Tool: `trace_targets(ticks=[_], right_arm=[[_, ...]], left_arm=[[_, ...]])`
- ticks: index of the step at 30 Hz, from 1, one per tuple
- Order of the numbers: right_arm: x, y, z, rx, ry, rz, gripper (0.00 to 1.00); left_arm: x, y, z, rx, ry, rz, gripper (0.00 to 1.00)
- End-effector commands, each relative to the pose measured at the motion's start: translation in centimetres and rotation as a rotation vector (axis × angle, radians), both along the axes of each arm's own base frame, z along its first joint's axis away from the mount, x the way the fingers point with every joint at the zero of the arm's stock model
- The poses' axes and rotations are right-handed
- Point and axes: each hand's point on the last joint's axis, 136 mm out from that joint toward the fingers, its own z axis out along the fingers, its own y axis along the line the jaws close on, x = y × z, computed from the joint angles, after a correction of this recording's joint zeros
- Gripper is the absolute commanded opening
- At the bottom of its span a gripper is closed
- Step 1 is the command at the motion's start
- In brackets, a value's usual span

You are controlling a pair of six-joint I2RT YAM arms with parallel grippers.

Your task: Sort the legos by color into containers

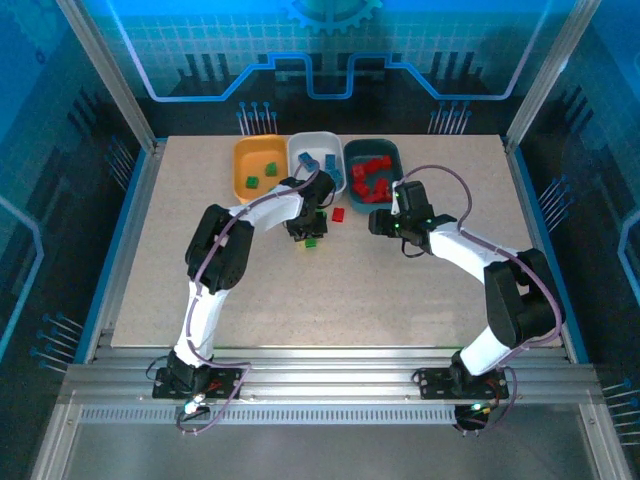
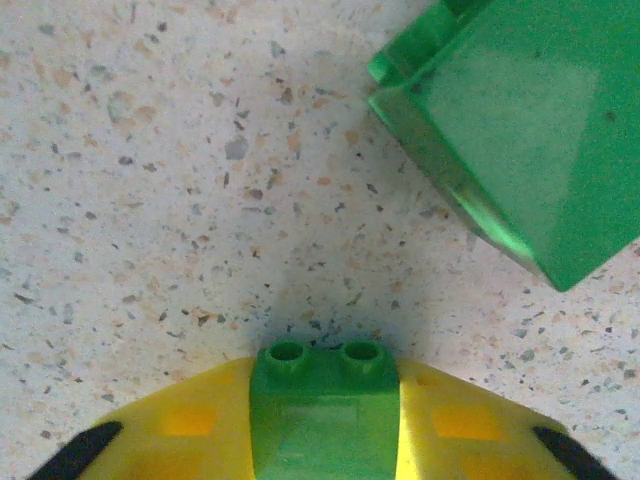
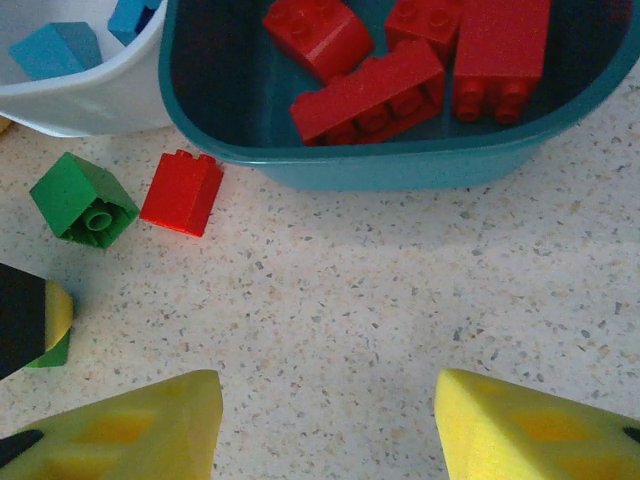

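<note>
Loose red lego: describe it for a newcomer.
The dark teal tray is rightmost of three along the table's far edge. Off its near-left corner lies the loose red lego. It's the only red brick outside a tray; a green brick sits beside it.

The speckled bench [image 1: 300, 290] bears an orange tray [image 1: 256, 152], white tray [image 3: 80, 100] and teal tray [image 3: 420, 165] side by side; a red brick [image 3: 182, 193] and green brick [image 3: 83, 200] lie nearby.

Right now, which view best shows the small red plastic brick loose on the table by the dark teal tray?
Right wrist: the small red plastic brick lies close and sharp, studs visible, beside a green brick, apart from the dark teal tray. Top external shows it as a tiny red speck.
</note>
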Motion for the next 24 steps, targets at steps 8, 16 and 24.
trace_targets(ticks=[8,16,24], right_arm=[[0.2,-0.1,1.0,0.033,-0.031,-0.007,0.59],[0.2,0.0,1.4,0.044,-0.04,-0.001,0.59],[0.0,0.5,1.6,0.056,-0.04,0.017,0.59]], left_arm=[[-1.1,1.6,5.9,0.012,-0.084,-0.062,0.18],[4.4,8.9,11.7,-0.009,-0.182,0.067,0.18],[11.3,13.4,11.9,-0.047,-0.213,0.181,0.18]])
